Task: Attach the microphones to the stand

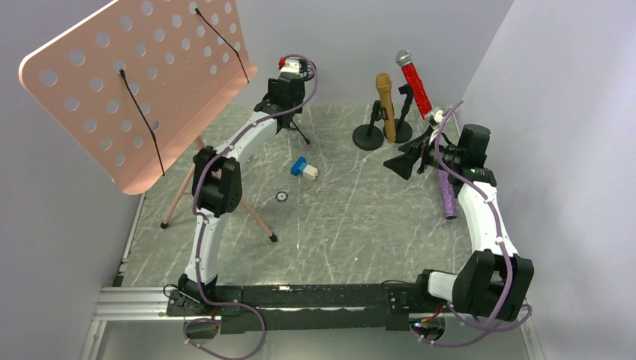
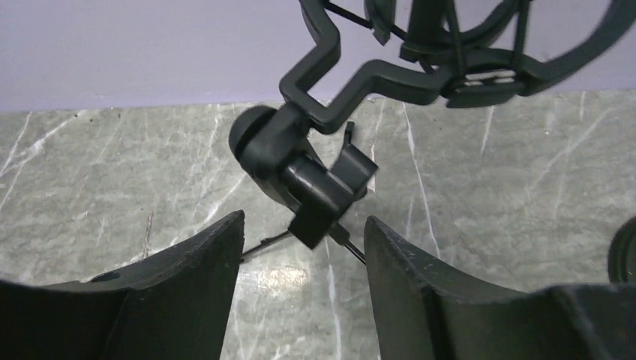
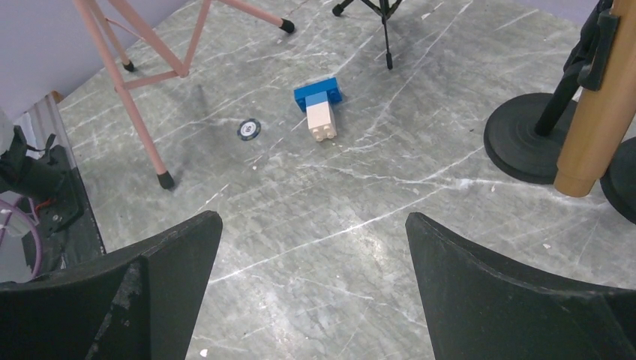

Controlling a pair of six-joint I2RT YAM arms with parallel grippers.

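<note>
- The desk (image 1: pixel 352 217) was a grey marbled slab with pale veins.
- A blue-and-cream toy brick (image 1: pixel 304 169) lay near its middle, with a small round disc (image 1: pixel 281 196) near it.
- A purple glitter microphone (image 1: pixel 448 193) lay flat near the right edge.
- Two round black stand bases (image 1: pixel 367 138) sat side by side at the back.
- Pink tripod feet (image 1: pixel 165 223) stood on the left.

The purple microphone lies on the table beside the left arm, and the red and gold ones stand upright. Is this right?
No. The purple microphone lies beside the right arm, not the left; the top external view shows it.
</note>
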